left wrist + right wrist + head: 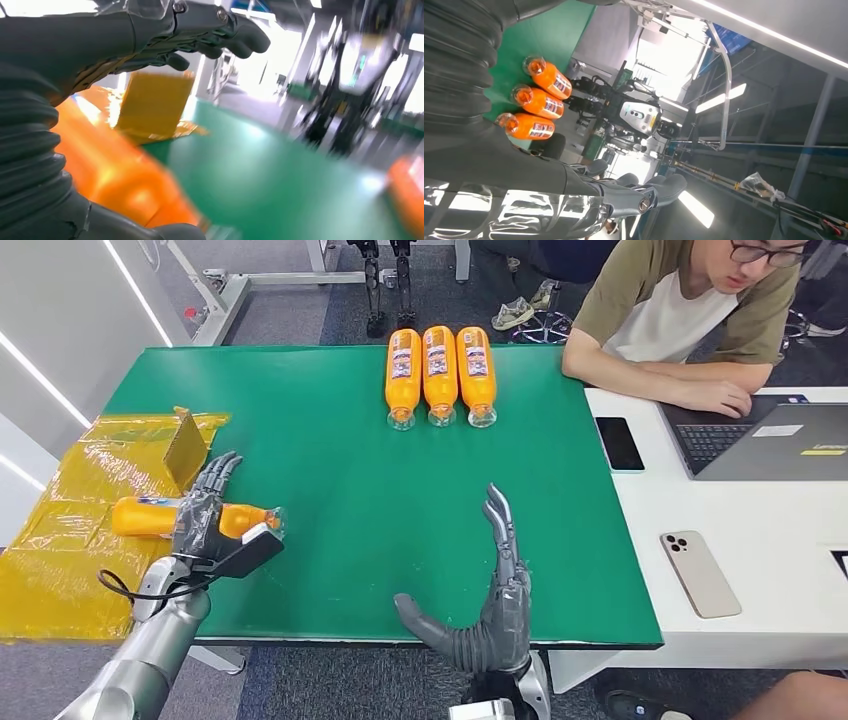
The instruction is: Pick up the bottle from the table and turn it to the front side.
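Left hand (205, 515) fingers (222, 472) spread over the bottle (145, 516) (wrist view blurred); right hand (495, 590) fingers wide, empty.

The green table (340, 490) is seen in the head view from high on the body, looking forward and down, with both arms entering from below. The left wrist view is taken close behind the left hand (150, 35), low over the table surface (260, 165) and blurred; the orange bottle (115, 180) beneath the hand is very near. The right wrist view is turned on its side, behind the right hand (589, 195), facing across the table toward the room. The three orange bottles (440, 375) (536, 100) are shared by the head and right wrist views.
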